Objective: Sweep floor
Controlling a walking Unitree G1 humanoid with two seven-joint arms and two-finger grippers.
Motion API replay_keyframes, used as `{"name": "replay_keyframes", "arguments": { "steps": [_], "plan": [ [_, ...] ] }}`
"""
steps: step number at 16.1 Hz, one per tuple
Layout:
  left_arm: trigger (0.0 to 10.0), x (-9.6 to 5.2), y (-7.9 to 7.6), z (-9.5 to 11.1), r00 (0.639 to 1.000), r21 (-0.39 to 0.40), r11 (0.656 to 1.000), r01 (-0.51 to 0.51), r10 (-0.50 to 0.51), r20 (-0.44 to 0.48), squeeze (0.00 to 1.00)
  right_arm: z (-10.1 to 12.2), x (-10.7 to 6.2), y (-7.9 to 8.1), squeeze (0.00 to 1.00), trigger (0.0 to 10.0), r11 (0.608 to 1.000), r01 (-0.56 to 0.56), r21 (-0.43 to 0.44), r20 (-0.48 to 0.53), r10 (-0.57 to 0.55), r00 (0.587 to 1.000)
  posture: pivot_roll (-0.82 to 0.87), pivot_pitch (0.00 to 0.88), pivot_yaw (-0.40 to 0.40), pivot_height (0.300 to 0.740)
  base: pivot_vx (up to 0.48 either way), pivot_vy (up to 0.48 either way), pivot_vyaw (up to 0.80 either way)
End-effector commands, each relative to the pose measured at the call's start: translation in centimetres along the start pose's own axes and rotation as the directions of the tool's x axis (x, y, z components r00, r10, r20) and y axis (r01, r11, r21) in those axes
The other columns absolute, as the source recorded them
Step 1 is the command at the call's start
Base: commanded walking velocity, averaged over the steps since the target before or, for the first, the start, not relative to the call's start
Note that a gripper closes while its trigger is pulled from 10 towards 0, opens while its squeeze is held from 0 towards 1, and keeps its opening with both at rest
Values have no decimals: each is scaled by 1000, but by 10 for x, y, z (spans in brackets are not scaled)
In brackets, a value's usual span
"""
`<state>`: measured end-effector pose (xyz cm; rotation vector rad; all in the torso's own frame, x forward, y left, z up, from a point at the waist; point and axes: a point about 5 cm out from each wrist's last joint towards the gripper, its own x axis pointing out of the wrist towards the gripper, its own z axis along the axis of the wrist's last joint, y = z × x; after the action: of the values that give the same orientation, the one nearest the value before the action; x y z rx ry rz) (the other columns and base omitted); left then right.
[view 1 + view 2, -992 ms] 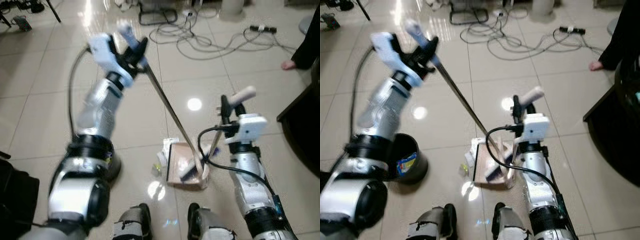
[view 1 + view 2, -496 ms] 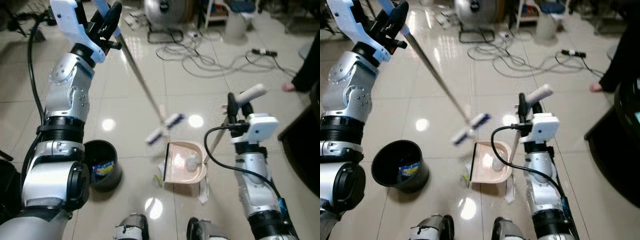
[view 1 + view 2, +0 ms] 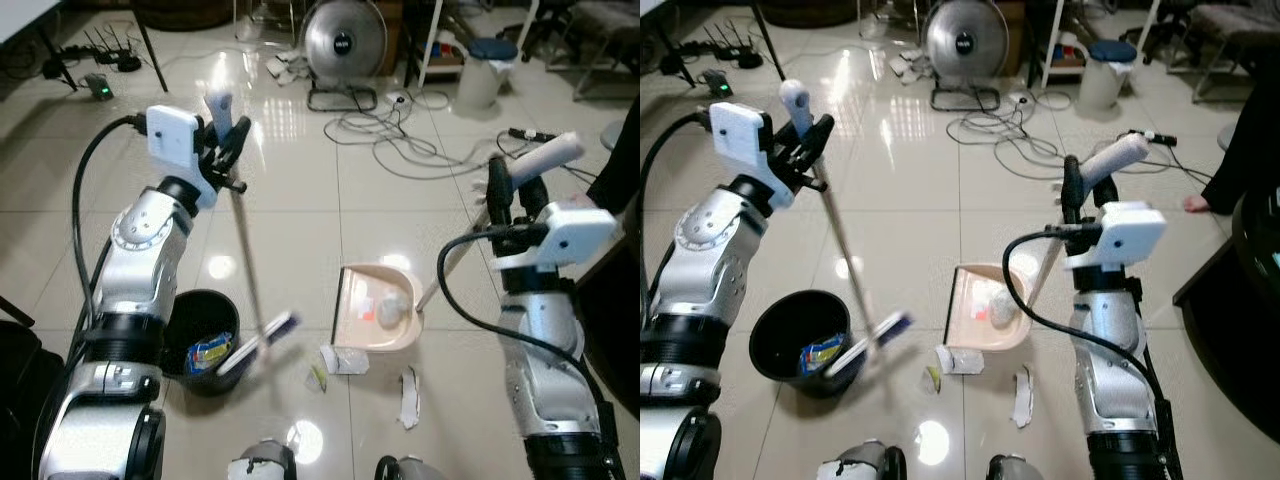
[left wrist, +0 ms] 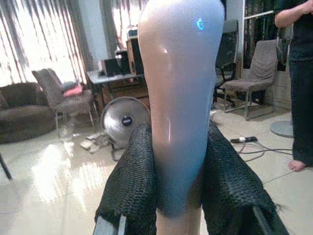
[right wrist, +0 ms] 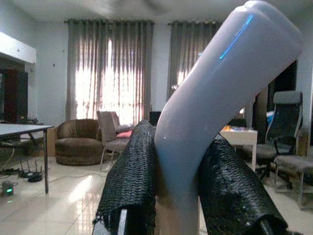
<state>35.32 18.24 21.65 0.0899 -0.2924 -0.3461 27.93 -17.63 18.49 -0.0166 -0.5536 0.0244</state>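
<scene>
My left gripper (image 3: 222, 150) is shut on the pale handle of a broom (image 3: 244, 270). Its thin metal pole runs down to the blue-and-white brush head (image 3: 262, 337), which hangs blurred beside the black bin (image 3: 200, 340). My right gripper (image 3: 510, 185) is shut on the white handle of the dustpan (image 3: 376, 318). The beige pan is held up off the tiled floor with a lump of crumpled paper (image 3: 390, 312) inside. Both wrist views show black fingers (image 4: 132, 186) (image 5: 129, 181) clamped on their handles.
Paper scraps (image 3: 341, 359) (image 3: 408, 396) and a small green bit (image 3: 318, 377) lie just in front of the pan. Cables (image 3: 420, 140), a fan (image 3: 344, 45) and a stool (image 3: 480, 70) are behind. A person's bare foot (image 3: 1196, 204) and a dark table (image 3: 1240, 310) are at right.
The camera has tilted up. My left arm has swung the broom leftward, so the brush head went from inside the dustpan, through the air, to the bin. The dustpan has now been lifted off the floor.
</scene>
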Motion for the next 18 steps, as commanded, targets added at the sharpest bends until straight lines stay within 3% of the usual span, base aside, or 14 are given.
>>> {"name": "replay_keyframes", "arguments": {
  "steps": [1, 6, 9, 12, 15, 18],
  "plan": [
    [10000, -5, -2, 8, 1000, 57, 998, -2, 1, 13, 0, 13, 4, -2, 0, 10000, 999, 24, 43, 19, -25, 1000, 8, 0, 37, 740, 0, 0, 0],
    [10000, -51, -18, -34, 976, 62, 997, 36, -22, -215, 0, 35, 13, 2, 0, 10000, 980, 60, 192, -63, -49, 997, -7, 0, 42, 740, 0, 0, 0],
    [10000, -66, -26, -46, 959, 55, 997, 58, -40, -281, 0, 53, 27, 7, 0, 10000, 978, 0, 210, -42, 9, 999, -10, 0, 35, 740, 0, 0, 0],
    [10000, -88, -25, -64, 917, 108, 994, 30, 16, -399, 0, 72, 38, 14, 0, 10000, 970, -64, 233, -24, 72, 997, -1, 0, 20, 740, 0, 0, 513],
    [10000, -102, -18, -72, 891, 168, 986, -13, 87, -445, 0, 78, 43, 16, 0, 10000, 965, -77, 253, -13, 83, 997, 6, 3, 11, 740, 0, 0, 750],
    [10000, -107, -22, -68, 891, 154, 988, -17, 84, -445, 0, 80, 45, 16, 0, 10000, 960, -73, 272, -24, 82, 996, 18, 9, 5, 740, 0, 0, 744]
  ]
}}
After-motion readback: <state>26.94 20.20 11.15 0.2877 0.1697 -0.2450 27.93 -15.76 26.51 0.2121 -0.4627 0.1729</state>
